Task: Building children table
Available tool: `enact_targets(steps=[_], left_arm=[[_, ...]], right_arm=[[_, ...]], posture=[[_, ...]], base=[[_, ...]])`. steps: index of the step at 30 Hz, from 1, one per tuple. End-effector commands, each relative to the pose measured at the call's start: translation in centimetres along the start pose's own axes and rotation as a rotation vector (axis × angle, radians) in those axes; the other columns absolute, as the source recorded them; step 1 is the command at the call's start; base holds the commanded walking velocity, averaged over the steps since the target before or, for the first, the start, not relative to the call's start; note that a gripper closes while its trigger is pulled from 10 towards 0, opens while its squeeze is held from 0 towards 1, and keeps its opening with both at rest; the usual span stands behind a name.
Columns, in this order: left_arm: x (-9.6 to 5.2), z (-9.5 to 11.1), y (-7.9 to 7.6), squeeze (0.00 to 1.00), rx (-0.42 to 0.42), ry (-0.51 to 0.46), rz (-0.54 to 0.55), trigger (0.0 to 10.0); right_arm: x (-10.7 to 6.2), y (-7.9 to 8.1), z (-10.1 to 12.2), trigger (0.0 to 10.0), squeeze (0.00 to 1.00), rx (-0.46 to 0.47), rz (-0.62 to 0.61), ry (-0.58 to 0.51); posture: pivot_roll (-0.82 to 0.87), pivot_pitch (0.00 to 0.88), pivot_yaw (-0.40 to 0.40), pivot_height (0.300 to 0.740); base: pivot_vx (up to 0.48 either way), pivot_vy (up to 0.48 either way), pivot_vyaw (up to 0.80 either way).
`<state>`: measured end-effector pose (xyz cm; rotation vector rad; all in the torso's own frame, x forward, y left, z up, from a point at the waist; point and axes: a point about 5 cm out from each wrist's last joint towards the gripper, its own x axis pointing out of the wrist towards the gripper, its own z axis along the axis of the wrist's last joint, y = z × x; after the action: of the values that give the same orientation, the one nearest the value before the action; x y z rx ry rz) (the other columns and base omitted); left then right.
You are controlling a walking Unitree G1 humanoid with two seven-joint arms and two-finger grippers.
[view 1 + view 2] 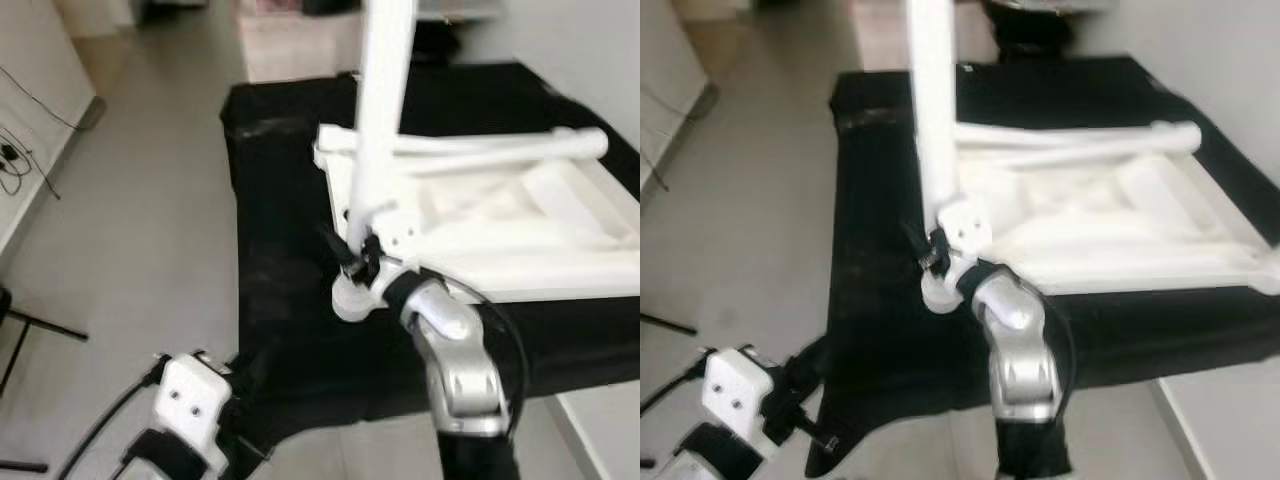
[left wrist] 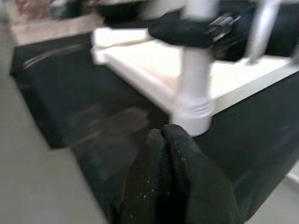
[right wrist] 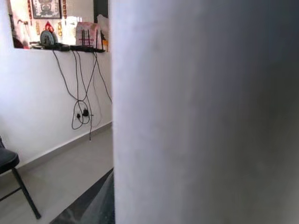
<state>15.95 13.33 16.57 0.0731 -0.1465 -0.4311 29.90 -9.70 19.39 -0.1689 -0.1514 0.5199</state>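
White round table leg (image 1: 380,120) clamped in right gripper (image 1: 358,262) fingers; left gripper (image 2: 169,140) fingers closed.

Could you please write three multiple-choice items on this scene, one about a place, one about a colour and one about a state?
1. Where does the white tabletop lie?
A. on the black cloth
B. on the bare floor
C. on a chair

2. What colour is the upright leg?
A. black
B. white
C. red

3. How are the fingers of the left pincer?
A. spread wide
B. closed together
C. holding a cup

Answers:
1 A, the black cloth shows all around the tabletop.
2 B, the leg is white like the tabletop, and the right pincer is at its base.
3 B, the left wrist view shows the two black fingers pressed together with nothing between them.
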Motion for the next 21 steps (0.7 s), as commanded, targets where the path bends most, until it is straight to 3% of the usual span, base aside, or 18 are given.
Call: enact_targets(steps=[1,8,9,10,11,12,13,14,15,17,19,21], left_arm=[[0.1,-0.3,0.0,0.00,-0.012,0.005,-0.009,10.0],[0.6,-0.6,0.3,0.00,-0.012,0.003,-0.018,10.0],[0.7,-0.6,0.4,0.00,-0.009,0.000,-0.012,10.0],[0.8,-0.6,0.6,0.00,-0.006,-0.003,-0.003,10.0],[0.8,-0.6,0.6,0.00,-0.006,-0.003,-0.003,10.0],[0.8,-0.6,0.6,0.00,-0.006,-0.005,0.003,10.0],[0.9,-0.6,0.7,0.00,-0.005,-0.007,0.005,10.0],[0.9,-0.6,0.7,0.00,-0.005,-0.007,0.005,10.0],[1.0,-0.6,0.7,0.00,-0.006,-0.008,0.005,10.0],[1.0,-0.6,0.7,0.00,-0.006,-0.008,0.005,10.0],[1.0,-0.5,0.6,0.00,-0.008,-0.011,0.005,10.0],[1.0,-0.5,0.5,0.00,-0.009,-0.011,0.005,10.0]], right_arm=[[-0.8,-0.3,-3.2,0.0,0.00,-0.058,-0.016,0.177],[0.3,-0.3,-3.7,0.0,0.00,-0.042,0.003,0.183],[0.3,0.0,-3.6,6.8,0.00,-0.042,0.005,0.185],[0.4,0.6,-3.1,10.0,0.00,-0.029,0.074,0.174],[0.4,0.6,-3.1,10.0,0.00,-0.029,0.074,0.174],[0.7,1.1,-2.1,10.0,0.71,0.024,0.174,0.127],[0.8,1.9,-0.8,10.0,1.00,0.084,0.300,0.079],[0.8,1.9,-0.8,10.0,1.00,0.084,0.300,0.079],[0.7,2.4,0.4,10.0,1.00,0.117,0.418,0.032],[0.7,2.4,0.4,10.0,1.00,0.117,0.418,0.032],[0.7,1.8,2.4,10.0,1.00,0.102,0.649,-0.031],[0.7,1.5,2.8,10.0,1.00,0.089,0.704,-0.042]], posture=[[0.04,0.183,-0.004,0.740],[0.04,0.167,-0.004,0.740],[0.04,0.164,-0.005,0.740],[0.03,0.160,-0.006,0.740],[0.03,0.160,-0.006,0.740],[0.03,0.159,-0.006,0.740],[0.04,0.160,-0.008,0.740],[0.04,0.160,-0.008,0.740],[0.04,0.161,-0.009,0.740],[0.04,0.161,-0.009,0.740],[0.04,0.167,-0.011,0.740],[0.04,0.167,-0.011,0.740]], base=[[0.000,0.000,0.00],[0.000,0.000,0.00],[0.000,0.000,0.00],[0.000,0.000,0.00],[0.000,0.000,0.00],[0.000,0.000,0.00],[0.000,0.000,0.00],[0.000,0.000,0.00],[0.000,0.000,0.00],[0.000,0.000,0.00],[0.000,0.000,0.00],[0.000,0.000,0.00]])
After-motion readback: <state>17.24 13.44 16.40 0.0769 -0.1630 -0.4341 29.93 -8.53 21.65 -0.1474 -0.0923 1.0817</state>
